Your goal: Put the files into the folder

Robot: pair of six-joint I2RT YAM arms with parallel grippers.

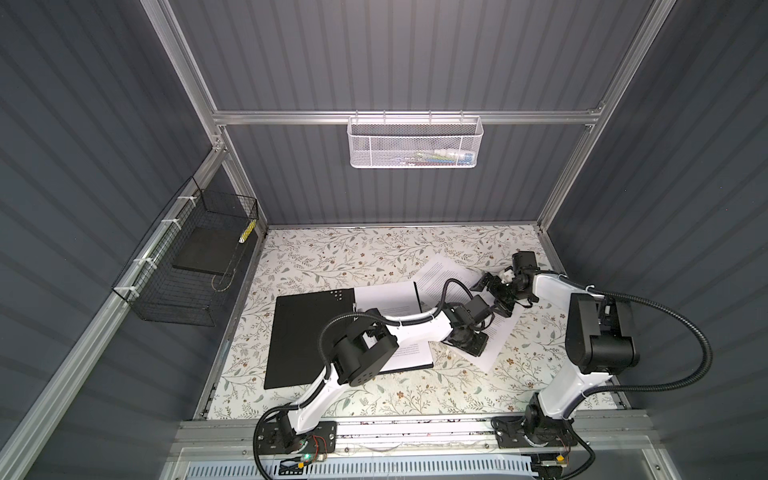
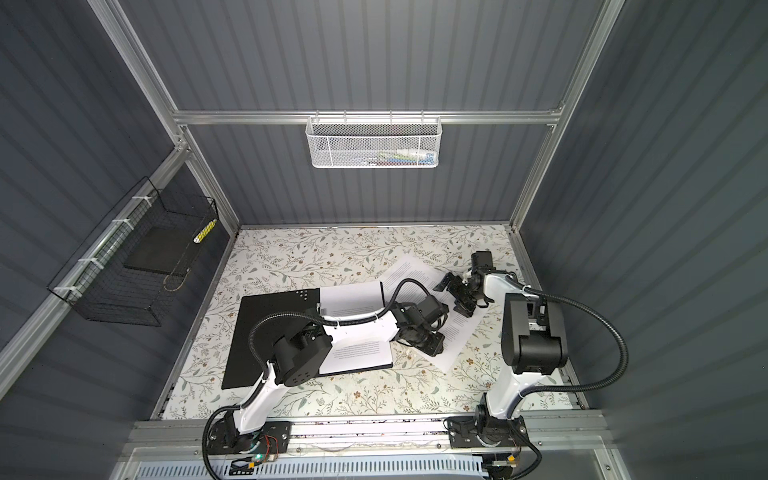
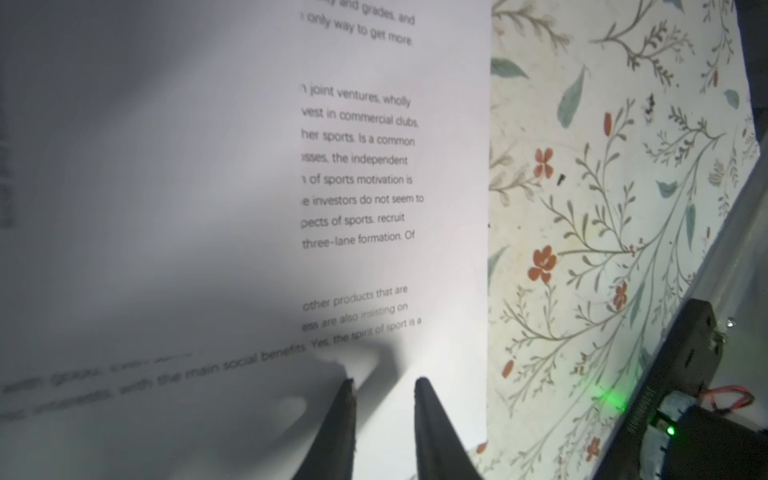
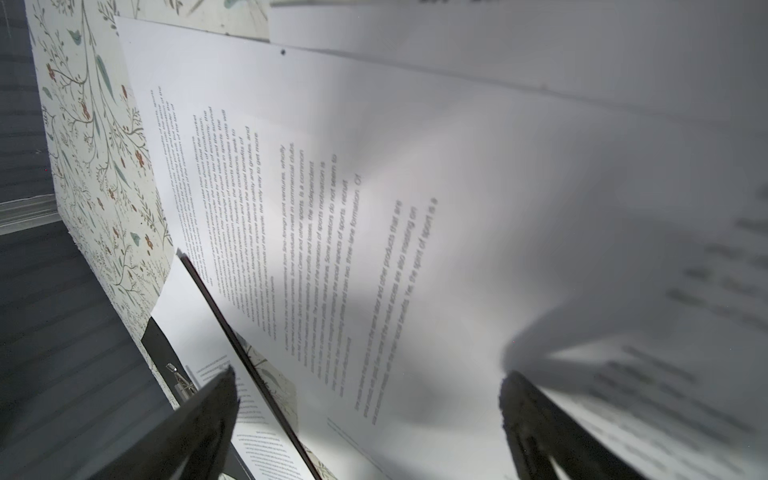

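The folder [image 1: 307, 336] lies open on the table in both top views, black inside up. White printed files [image 1: 386, 297] cover its right half. More files [image 1: 440, 270] lie askew on the cloth just right of it. My left gripper [image 3: 385, 381] is low over a loose sheet [image 3: 395, 178] near its edge; its fingertips stand a narrow gap apart, and only flat paper shows between them. My right gripper [image 4: 368, 382] hangs wide open over the same loose files [image 4: 415, 208], the folder's dark edge [image 4: 232, 332] beside one finger. A blurred sheet [image 4: 673, 332] rises by the other finger.
A floral cloth [image 1: 332, 257] covers the table. A black wire basket [image 1: 166, 299] on the left wall holds a dark grey slab [image 1: 208, 253]. A white mesh basket [image 1: 415, 141] hangs on the back rail. The two grippers [image 1: 467, 347] [image 1: 492, 291] are close together.
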